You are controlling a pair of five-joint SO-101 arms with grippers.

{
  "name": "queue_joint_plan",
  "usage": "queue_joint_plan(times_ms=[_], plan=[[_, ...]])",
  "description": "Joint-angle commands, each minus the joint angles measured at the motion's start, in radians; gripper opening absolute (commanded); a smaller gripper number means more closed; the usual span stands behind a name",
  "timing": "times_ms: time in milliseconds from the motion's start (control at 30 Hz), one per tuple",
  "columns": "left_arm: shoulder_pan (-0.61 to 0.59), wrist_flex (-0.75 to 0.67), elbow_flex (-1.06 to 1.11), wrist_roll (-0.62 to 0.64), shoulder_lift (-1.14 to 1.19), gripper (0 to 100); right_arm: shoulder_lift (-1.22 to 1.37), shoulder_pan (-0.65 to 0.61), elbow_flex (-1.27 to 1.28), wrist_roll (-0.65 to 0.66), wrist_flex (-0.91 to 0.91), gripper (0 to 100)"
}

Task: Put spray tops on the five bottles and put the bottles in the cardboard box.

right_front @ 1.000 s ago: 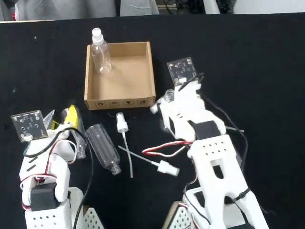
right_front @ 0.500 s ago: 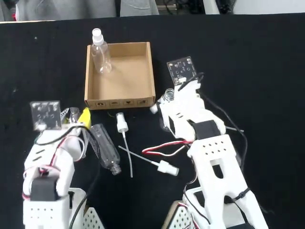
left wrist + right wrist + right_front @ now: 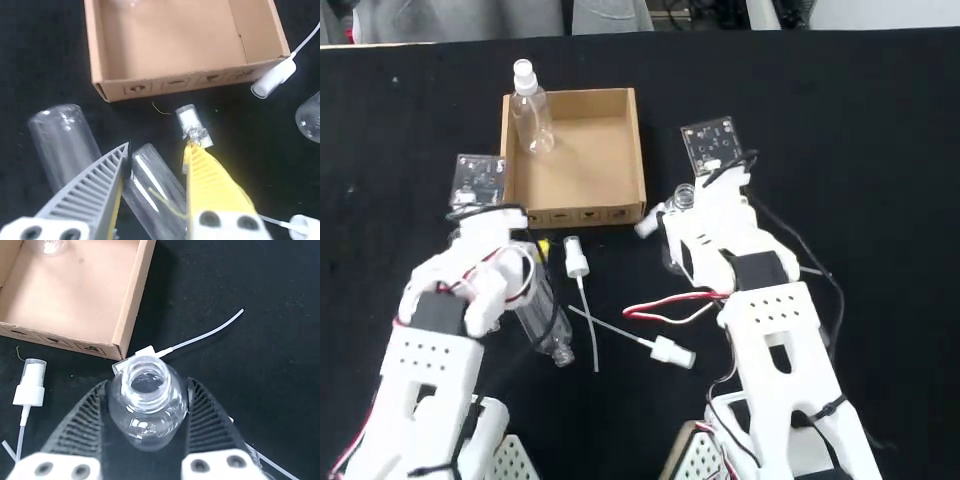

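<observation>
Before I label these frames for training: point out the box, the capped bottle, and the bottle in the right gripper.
Box [image 3: 573, 215], high view, front wall.
Capped bottle [image 3: 533, 125], high view, clear body.
Held bottle [image 3: 146, 391], right wrist view, open neck.

This looks like a robotics lab or maker's bench. A table [image 3: 880, 120] draped in black cloth carries two white arms [image 3: 775, 340] that look 3D-printed, with red and white wires [image 3: 665, 308] hanging loose and bare circuit boards [image 3: 710, 143] at the wrists. A plain cardboard box [image 3: 575, 213] and clear plastic bottles [image 3: 533, 125] sit among them.
</observation>
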Motion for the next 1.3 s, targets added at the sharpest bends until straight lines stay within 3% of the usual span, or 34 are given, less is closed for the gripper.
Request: queue_joint_plan(times_ms=[0, 667, 1267], plan=[[0.045, 0.005, -0.099, 0.061, 0.084, 17, -0.044, 0.031, -0.09, -0.011, -0.008, 1.8], [0.188, 0.003, -0.289, 0.331, 0.516, 17, -0.044, 0.063, -0.091, -0.011, -0.008, 1.8], [0.189, 0.003, -0.476, 0.393, 0.862, 16, -0.044, 0.063, -0.091, -0.011, -0.008, 1.8]])
